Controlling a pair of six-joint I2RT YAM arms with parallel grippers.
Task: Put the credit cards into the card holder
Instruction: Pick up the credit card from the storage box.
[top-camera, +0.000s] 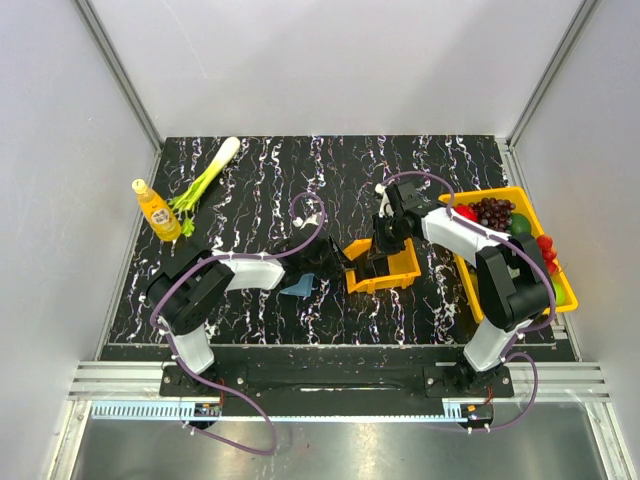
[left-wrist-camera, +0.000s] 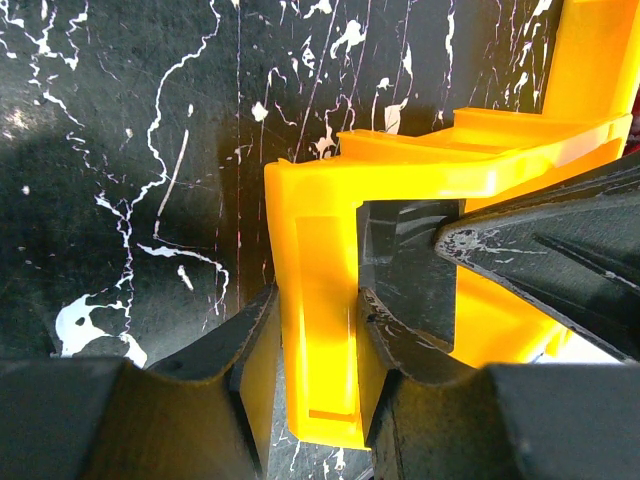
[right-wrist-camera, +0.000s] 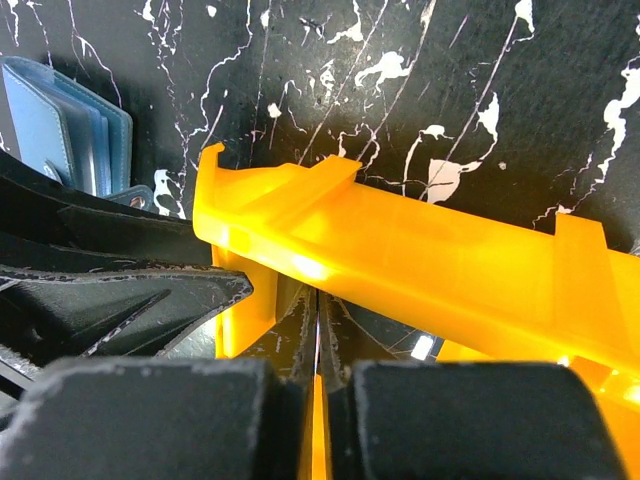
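Note:
The blue card holder (top-camera: 298, 288) lies on the black marbled table just left of a small orange tray (top-camera: 400, 272); it also shows at the top left of the right wrist view (right-wrist-camera: 60, 130). My left gripper (top-camera: 340, 262) is shut on the tray's left wall (left-wrist-camera: 315, 300), one finger on each side. My right gripper (top-camera: 380, 255) reaches down inside the tray, and its jaws (right-wrist-camera: 317, 300) are pressed together on a thin credit card seen edge-on. A pale patch (right-wrist-camera: 425, 347) shows on the tray floor. No other cards are visible.
A big yellow bin (top-camera: 500, 192) with grapes and other fruit stands at the right edge. A yellow bottle (top-camera: 157, 210) and a leek (top-camera: 205, 180) lie at the far left. My right finger (left-wrist-camera: 560, 260) crowds the left wrist view.

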